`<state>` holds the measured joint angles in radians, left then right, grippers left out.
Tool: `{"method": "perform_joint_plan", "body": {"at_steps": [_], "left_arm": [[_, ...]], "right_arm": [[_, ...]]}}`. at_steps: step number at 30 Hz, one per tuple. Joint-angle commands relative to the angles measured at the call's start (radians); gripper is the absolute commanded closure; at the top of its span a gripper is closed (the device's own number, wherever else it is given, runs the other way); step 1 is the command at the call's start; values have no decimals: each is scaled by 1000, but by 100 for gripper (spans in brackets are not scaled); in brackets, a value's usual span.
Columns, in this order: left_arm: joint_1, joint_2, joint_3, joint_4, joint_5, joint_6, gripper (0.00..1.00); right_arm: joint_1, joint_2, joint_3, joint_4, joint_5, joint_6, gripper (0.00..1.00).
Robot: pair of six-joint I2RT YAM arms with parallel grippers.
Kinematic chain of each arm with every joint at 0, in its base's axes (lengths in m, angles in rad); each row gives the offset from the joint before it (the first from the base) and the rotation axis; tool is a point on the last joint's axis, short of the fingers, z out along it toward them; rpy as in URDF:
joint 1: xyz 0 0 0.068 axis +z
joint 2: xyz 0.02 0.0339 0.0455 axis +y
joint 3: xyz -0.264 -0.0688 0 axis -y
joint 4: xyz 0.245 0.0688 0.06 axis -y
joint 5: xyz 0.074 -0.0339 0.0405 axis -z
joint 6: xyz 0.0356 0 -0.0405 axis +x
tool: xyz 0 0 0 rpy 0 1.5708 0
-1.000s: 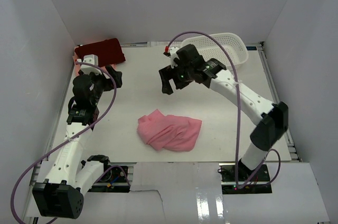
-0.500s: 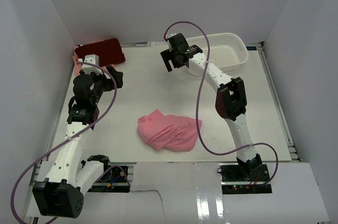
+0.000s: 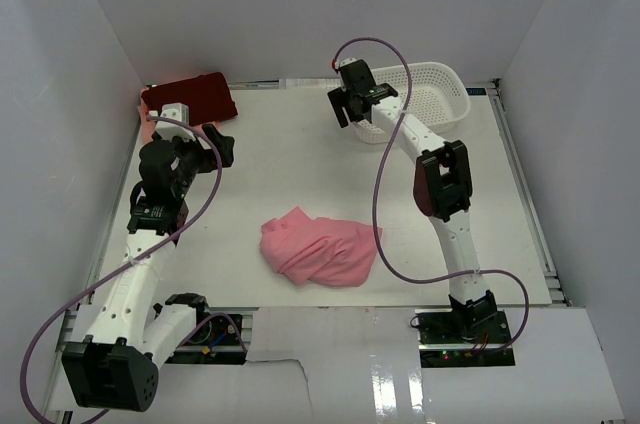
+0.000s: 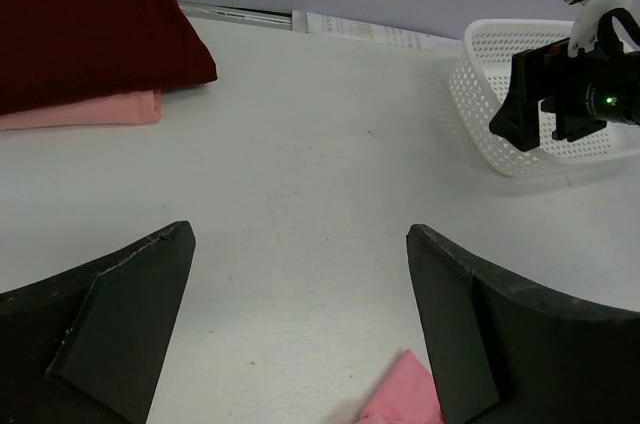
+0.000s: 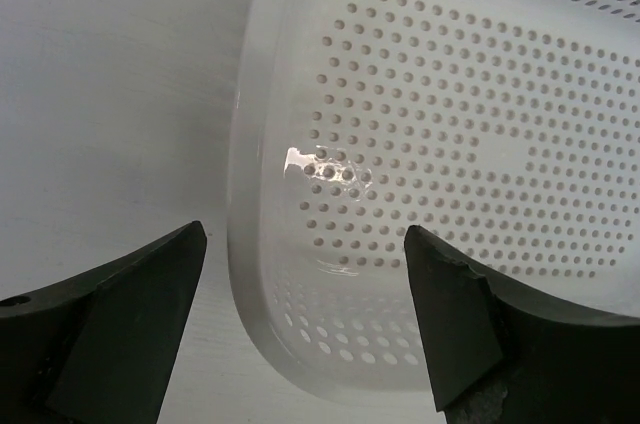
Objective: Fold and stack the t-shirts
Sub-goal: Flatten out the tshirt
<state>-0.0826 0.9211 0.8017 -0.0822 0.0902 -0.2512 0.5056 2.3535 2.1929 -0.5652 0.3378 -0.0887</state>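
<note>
The salmon-pink t-shirt (image 3: 322, 252) is lying crumpled and unfolded near the middle of the bench (image 3: 280, 164), well apart from both arms. In the far left corner the dark maroon t-shirt (image 4: 90, 29) is sitting folded flat on top of the pale peach-pink t-shirt (image 4: 85, 111), and a strip of the paler cloth is showing along the maroon shirt's near edge. The left claw (image 4: 298, 244) is hanging over the left part of the bench, near that stack but not touching it. Its jaws are standing wide apart with nothing between them; its wrist view is showing bare bench in the gap, with a corner of the salmon-pink shirt peeking in at the bottom edge. The right arm is reaching to the far side of the bench, where the white mesh basket (image 3: 445, 109) is resting at the far right. The right claw (image 5: 302, 239) is hovering at the basket's left end with its jaws spread wide and gripping nothing. From its wrist camera, the basket's rounded corner and perforated inside are filling the space between the two fingers (image 5: 110, 314). Whether the claw is touching the rim cannot be told from these views.
</note>
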Motion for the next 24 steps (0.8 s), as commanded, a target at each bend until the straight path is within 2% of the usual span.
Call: {"method": "perform_joint_plan", "body": {"at_steps": [1,4,6,8,11,12,21,24], "left_arm": [[-5,-2,37,7,13,9,2],[-5,2,40,7,17,9,2],[-5,4,39,7,20,7,2],[-5,2,39,7,19,9,2],[-5,1,40,7,20,9,2],[-5,2,40,7,20,9,2],[-3,-7,37,7,28,7,2],[-5,-10,37,7,31,6,2]], "right_arm": [[5,21,-9,24,-34,-8,16],[5,15,-7,22,-51,-8,31],[4,13,-2,16,-49,-13,46],[4,10,-2,7,-49,-13,52],[4,1,-1,-33,-43,10,72],[5,-14,-5,-59,-33,24,83],[-35,-123,-137,-180,49,150,92],[-58,-152,-200,-188,70,170,92]]}}
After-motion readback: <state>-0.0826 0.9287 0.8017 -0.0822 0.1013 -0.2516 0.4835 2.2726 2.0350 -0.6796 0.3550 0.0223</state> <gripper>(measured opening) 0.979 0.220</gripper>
